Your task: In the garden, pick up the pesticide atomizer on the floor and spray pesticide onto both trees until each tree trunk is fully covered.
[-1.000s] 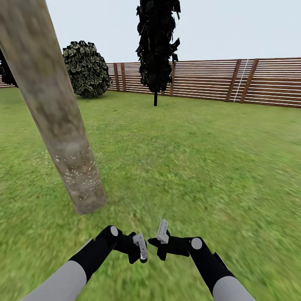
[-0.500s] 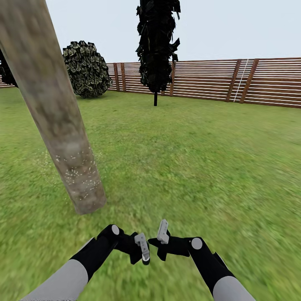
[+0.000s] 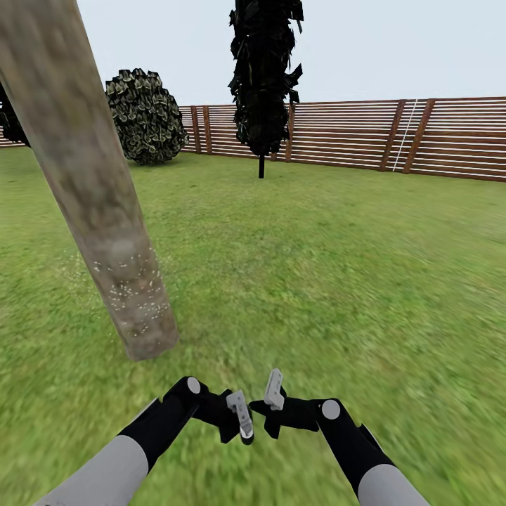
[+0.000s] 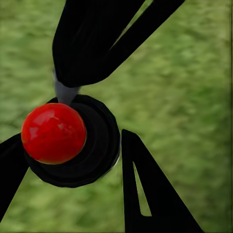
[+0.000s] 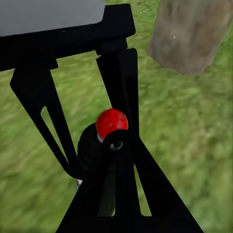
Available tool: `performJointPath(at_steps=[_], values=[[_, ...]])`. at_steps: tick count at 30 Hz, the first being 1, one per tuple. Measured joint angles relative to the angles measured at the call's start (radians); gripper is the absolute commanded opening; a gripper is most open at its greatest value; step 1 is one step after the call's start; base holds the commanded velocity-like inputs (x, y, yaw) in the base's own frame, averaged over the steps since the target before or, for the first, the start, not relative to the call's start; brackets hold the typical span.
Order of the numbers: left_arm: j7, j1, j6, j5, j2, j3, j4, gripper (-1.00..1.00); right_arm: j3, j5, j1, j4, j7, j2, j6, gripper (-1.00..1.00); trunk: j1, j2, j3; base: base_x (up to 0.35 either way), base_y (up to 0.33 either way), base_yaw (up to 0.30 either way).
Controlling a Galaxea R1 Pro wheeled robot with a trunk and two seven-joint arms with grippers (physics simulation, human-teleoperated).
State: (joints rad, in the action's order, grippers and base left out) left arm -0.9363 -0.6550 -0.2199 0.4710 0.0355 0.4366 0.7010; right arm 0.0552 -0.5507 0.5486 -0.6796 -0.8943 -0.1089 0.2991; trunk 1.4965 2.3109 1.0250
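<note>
One tree's thick pale mottled trunk (image 3: 105,232) leans at the left, with white specks (image 3: 133,295) on its lower part; it also shows in the right wrist view (image 5: 189,34). My left gripper (image 3: 240,422) (image 4: 73,138) is shut on the pesticide atomizer (image 4: 94,160), a dark round body with a red ball (image 4: 53,132) and a pale grey tip. From the right wrist, the atomizer (image 5: 90,150) sits between the left fingers. My right gripper (image 3: 273,393) (image 5: 121,138) is shut on nothing, just beside the left one. Both hang low over the grass, right of the trunk's base.
Green lawn (image 3: 337,281) stretches ahead to a brown slatted fence (image 3: 393,137). A thin-trunked dark tree (image 3: 263,84) and a round dark bush (image 3: 144,116) stand by the fence.
The left gripper has edged slightly down and toward the right gripper. Everything else is as before.
</note>
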Motion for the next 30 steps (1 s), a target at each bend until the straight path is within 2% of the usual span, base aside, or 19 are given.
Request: performJointPath(at_steps=[4,7,8,11,12,16,19,20,22,24,26,27,28,29,30], values=[[0.0,0.0,0.001,-0.001,-0.002,0.001,-0.007,-1.0,0.0,0.0,0.0,0.0,0.0,0.0,0.0,-1.0,0.0,0.0,0.0,0.0,0.0,0.0],[0.002,0.001,0.002,0.006,-0.015,0.0,-0.014,-1.0,0.0,0.0,0.0,0.0,0.0,0.0,0.0,-1.0,0.0,0.0,0.0,0.0,0.0,0.0],[0.002,0.002,0.002,0.009,-0.021,0.0,-0.015,-1.0,0.0,0.0,0.0,0.0,0.0,0.0,0.0,-1.0,0.0,0.0,0.0,0.0,0.0,0.0],[0.003,0.006,0.0,0.012,-0.064,0.0,-0.017,-1.0,0.0,0.0,0.0,0.0,0.0,0.0,0.0,-1.0,0.0,0.0,0.0,0.0,0.0,0.0],[0.003,0.007,-0.001,0.014,-0.079,0.001,-0.017,-1.0,0.0,0.0,0.0,0.0,0.0,0.0,0.0,-1.0,0.0,0.0,0.0,0.0,0.0,0.0],[0.003,0.014,-0.002,0.018,-0.176,0.006,-0.017,-1.0,0.0,0.0,0.0,0.0,0.0,0.0,0.0,-1.0,0.0,0.0,0.0,0.0,0.0,0.0],[0.006,0.02,-0.004,0.019,-0.28,0.008,-0.018,-1.0,0.0,0.0,0.0,0.0,0.0,0.002,0.0,-1.0,0.0,0.0,0.0,0.0,0.0,0.0],[0.005,0.023,-0.004,0.019,-0.316,0.009,-0.025,-1.0,0.0,0.0,0.0,0.001,0.0,0.005,0.0,1.0,0.0,0.0,0.0,0.0,0.0,0.0],[0.007,0.028,-0.004,0.017,-0.348,0.008,-0.063,-1.0,-0.002,0.0,0.0,0.001,0.001,0.009,0.0,1.0,0.0,0.0,0.0,0.0,0.0,0.0],[0.027,0.029,-0.003,0.015,-0.356,0.004,-0.116,-1.0,-0.006,0.0,0.0,0.002,0.005,0.018,-0.001,1.0,0.0,0.0,0.0,0.0,0.0,0.0],[0.117,0.029,-0.002,0.009,-0.357,-0.004,-0.171,-1.0,-0.01,0.002,-0.001,0.012,0.017,0.035,0.0,1.0,0.0,0.0,0.0,0.0,0.0,0.0],[0.19,0.029,-0.003,0.0,-0.353,-0.007,-0.201,-1.0,-0.02,0.002,-0.002,0.028,0.052,0.054,0.001,1.0,0.0,0.0,0.0,0.0,0.0,0.0],[0.258,0.03,-0.003,-0.024,-0.347,-0.013,-0.236,-1.0,-0.035,0.004,-0.003,0.056,0.109,0.073,0.002,1.0,0.0,0.0,0.0,0.0,0.0,0.0],[0.32,0.03,-0.003,-0.072,-0.337,-0.024,-0.274,-1.0,-0.057,0.005,-0.004,0.101,0.183,0.087,0.002,1.0,0.0,0.0,0.0,0.0,0.0,0.0],[0.388,0.03,0.002,-0.155,-0.327,-0.041,-0.321,-1.0,-0.092,0.005,-0.005,0.178,0.284,0.097,0.004,1.0,0.0,0.0,0.0,0.0,0.0,0.0]])
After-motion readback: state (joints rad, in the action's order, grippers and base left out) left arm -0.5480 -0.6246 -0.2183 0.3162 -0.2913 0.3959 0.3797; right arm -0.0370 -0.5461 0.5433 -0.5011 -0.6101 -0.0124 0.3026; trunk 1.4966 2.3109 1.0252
